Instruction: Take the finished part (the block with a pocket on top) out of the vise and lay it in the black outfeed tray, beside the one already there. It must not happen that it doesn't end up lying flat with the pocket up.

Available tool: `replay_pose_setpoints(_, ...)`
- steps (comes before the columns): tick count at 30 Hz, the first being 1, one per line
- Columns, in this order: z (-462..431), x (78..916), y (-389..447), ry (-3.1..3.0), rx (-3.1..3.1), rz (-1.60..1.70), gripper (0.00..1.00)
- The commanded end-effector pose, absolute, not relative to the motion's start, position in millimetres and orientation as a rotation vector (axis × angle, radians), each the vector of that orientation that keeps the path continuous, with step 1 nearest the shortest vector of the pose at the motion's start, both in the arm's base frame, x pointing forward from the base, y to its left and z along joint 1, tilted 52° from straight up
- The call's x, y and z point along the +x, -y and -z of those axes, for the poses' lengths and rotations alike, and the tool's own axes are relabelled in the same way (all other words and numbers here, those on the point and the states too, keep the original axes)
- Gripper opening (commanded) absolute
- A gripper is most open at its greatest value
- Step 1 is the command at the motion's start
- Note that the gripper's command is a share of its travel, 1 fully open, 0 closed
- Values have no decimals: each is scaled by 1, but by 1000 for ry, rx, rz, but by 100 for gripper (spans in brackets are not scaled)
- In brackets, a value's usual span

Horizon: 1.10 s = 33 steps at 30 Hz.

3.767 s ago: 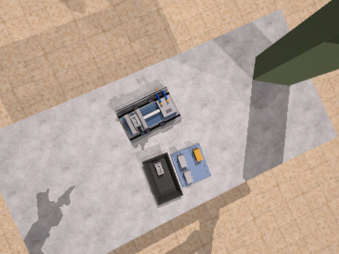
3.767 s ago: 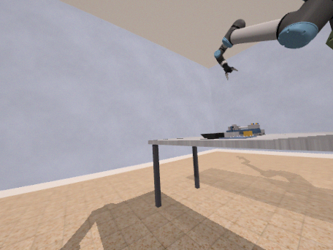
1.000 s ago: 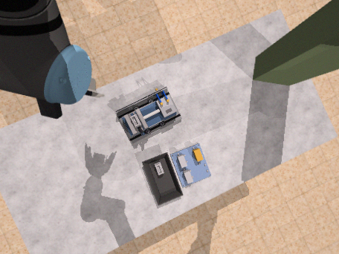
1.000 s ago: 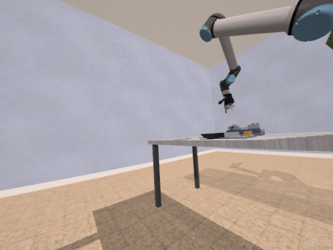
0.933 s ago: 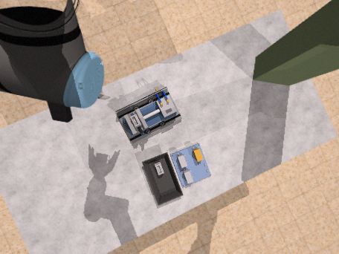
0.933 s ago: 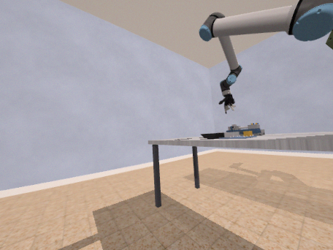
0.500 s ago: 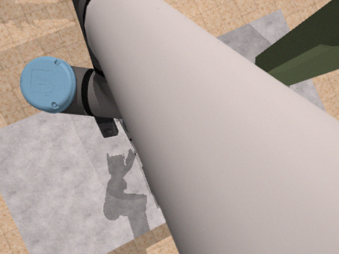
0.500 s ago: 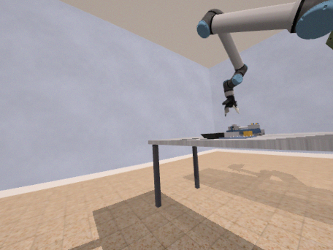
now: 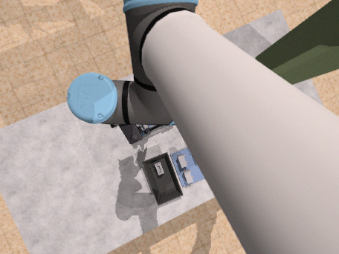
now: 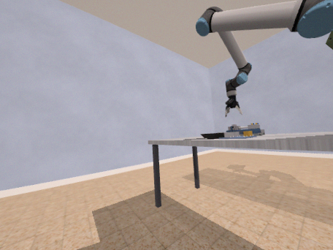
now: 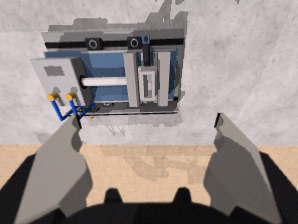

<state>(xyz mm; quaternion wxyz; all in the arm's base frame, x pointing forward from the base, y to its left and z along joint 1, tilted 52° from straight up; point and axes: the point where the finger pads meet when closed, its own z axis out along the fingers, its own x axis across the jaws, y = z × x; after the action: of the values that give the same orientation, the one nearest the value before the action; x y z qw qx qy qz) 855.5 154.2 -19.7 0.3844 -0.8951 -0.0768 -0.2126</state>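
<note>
Gripper (image 11: 149,145) wide, empty, high above vise (image 11: 112,75); part (image 11: 147,85) at 12 o'clock, clamped upright for a top grab

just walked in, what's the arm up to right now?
The arm's gripper hangs open and empty above the table, well above the vise. The finished block, pocket up, sits clamped between the vise jaws, untouched. The black tray beside it holds one block, with room next to it. From the wrist view, the fingers frame the table edge, with the vise just ahead. Nothing picked yet.
</note>
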Motion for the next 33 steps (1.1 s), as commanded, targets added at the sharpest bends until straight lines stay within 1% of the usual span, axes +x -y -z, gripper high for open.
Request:
replay_pose_setpoints(1,18,853,-156,217,-2277,563,100)
replay_pose_setpoints(4,18,853,-156,218,-2277,563,100)
replay_pose_setpoints(5,17,853,-156,219,-2277,564,0)
replay_pose_setpoints(33,17,854,-155,219,-2277,565,0)
